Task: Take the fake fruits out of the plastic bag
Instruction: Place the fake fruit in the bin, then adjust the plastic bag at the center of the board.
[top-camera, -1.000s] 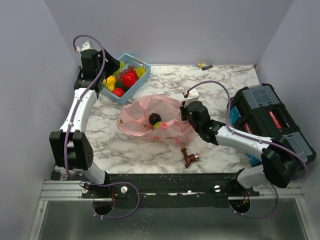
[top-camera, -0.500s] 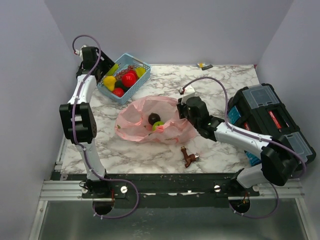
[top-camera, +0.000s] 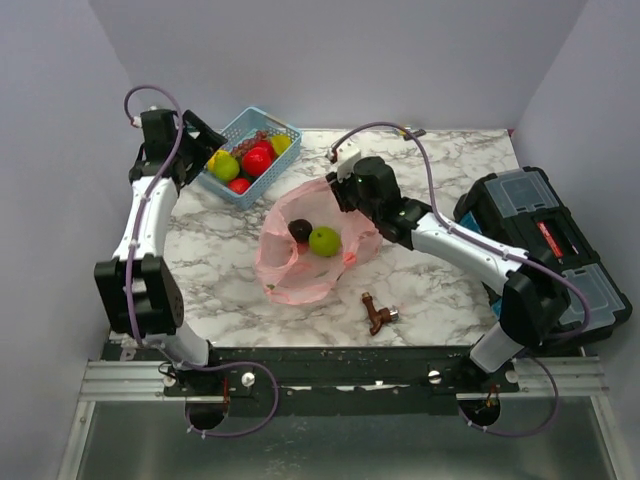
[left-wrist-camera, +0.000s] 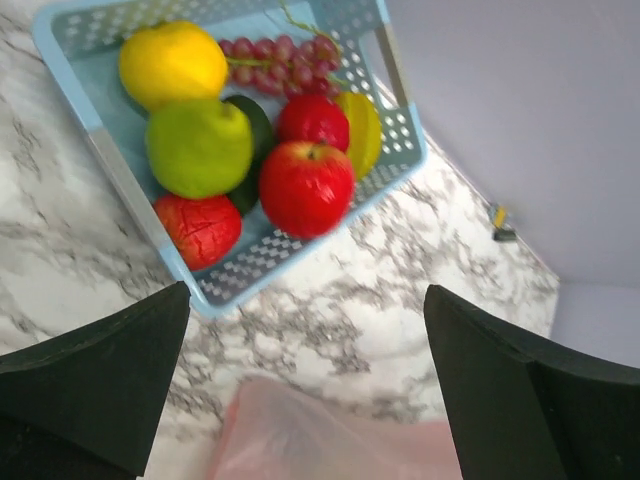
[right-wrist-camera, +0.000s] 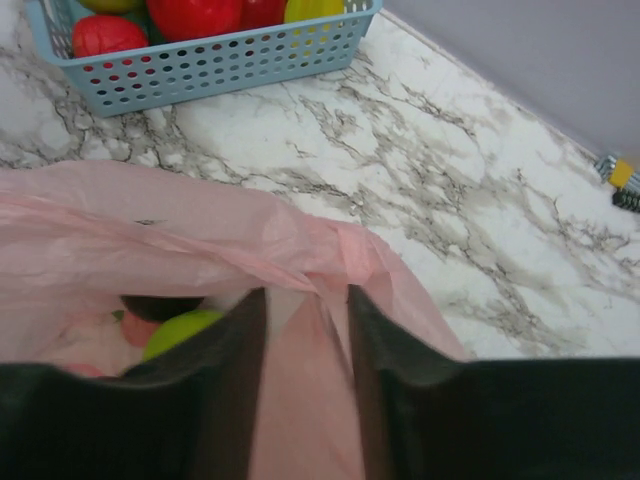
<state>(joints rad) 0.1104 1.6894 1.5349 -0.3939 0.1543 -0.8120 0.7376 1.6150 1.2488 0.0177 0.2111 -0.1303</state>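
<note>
Three plain lilac-grey walls (top-camera: 350, 60) close in a white table (top-camera: 230, 285) veined grey like marble. One light blue lattice basket (top-camera: 283, 126) sits near the table's far left corner. Eight fake fruits (left-wrist-camera: 307, 188) lie in it: three red, two yellow, one light green, one dark green mostly hidden under the others, and one bunch of red grapes (left-wrist-camera: 280, 50) against a basket wall. One plastic bag (top-camera: 290, 280), pink and crinkled, lies at the middle of the table with its mouth gaping. Two more fruits show inside it, a green one (top-camera: 324, 241) and a dark one (top-camera: 299, 230) just beside it. The right wrist view also shows a pinkish lump next to them, too unclear to name. One small brown tap-like piece (top-camera: 378, 315) lies near the front edge, just clear of the bag. One black toolbox (top-camera: 520, 225) with clear-lidded trays takes up the right edge; its red labels are too small to read. One tiny yellow-and-black object (top-camera: 408, 131) rests at the far edge. The left gripper (left-wrist-camera: 308, 295) hovers at the basket's left side, fingers spread wide and holding nothing. The right gripper (right-wrist-camera: 305, 295) is at the bag's far rim, its fingers a little apart with a gathered fold of pink film between them; whether they pinch it cannot be told.
</note>
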